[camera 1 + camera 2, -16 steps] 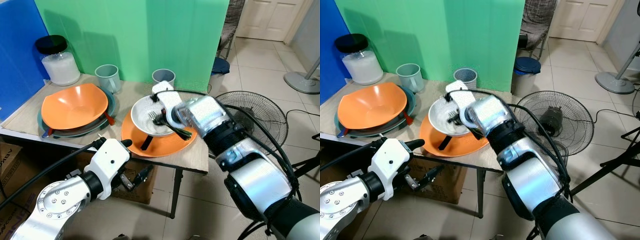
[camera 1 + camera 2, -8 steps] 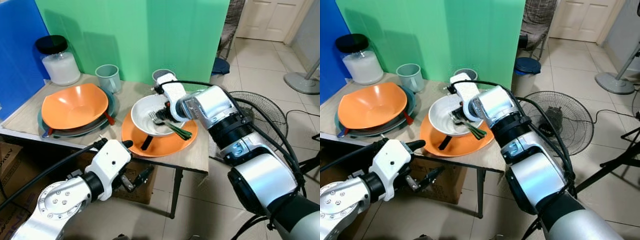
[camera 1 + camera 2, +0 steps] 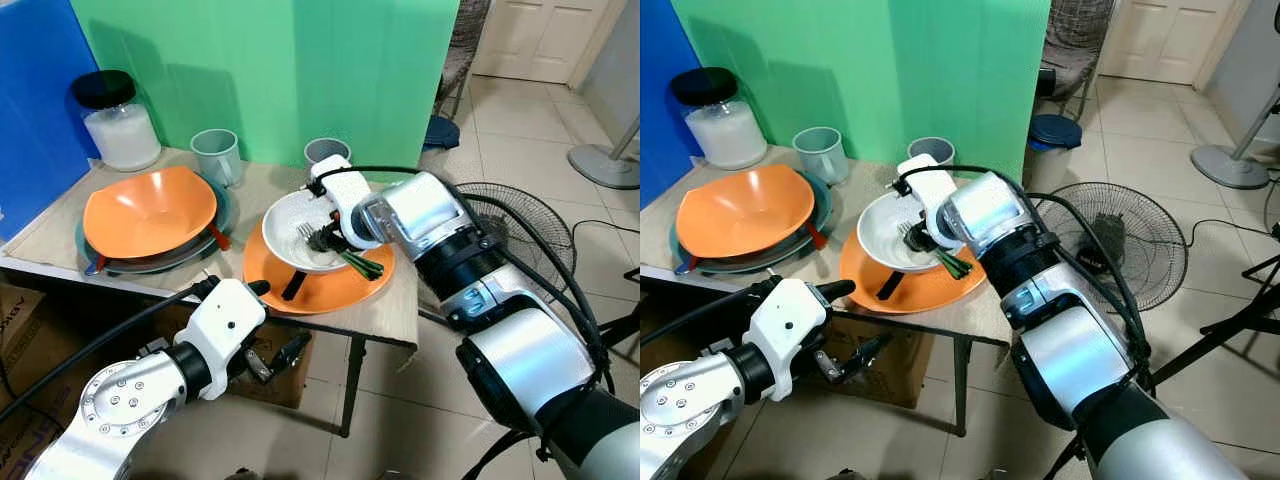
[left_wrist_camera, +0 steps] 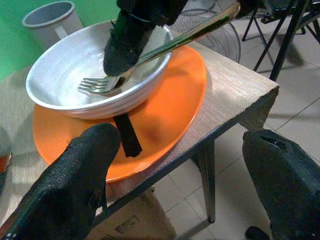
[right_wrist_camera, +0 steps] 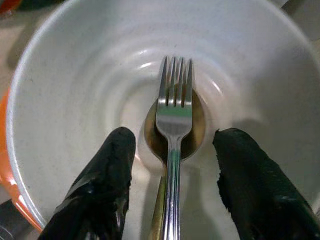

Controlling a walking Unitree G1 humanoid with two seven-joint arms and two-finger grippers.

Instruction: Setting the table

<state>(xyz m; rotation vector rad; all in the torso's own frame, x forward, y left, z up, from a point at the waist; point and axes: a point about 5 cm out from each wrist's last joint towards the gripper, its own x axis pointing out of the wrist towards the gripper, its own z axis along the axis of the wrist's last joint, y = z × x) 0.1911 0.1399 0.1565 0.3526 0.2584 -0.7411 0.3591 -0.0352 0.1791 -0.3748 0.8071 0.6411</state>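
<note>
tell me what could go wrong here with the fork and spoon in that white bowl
The right gripper is open astride the fork and spoon, which lie stacked; closing may catch just one, or slide them apart. Their handles overhang the white bowl rim toward the table edge, so a nudge could tip them out. The bowl merely sits on the orange plate near that edge; a downward push might shift both.

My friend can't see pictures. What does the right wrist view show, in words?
A silver fork lies on top of a spoon inside a white bowl, prongs pointing away from the camera. The right gripper hangs just above them, one black finger on each side of the handles and not touching them.
</note>
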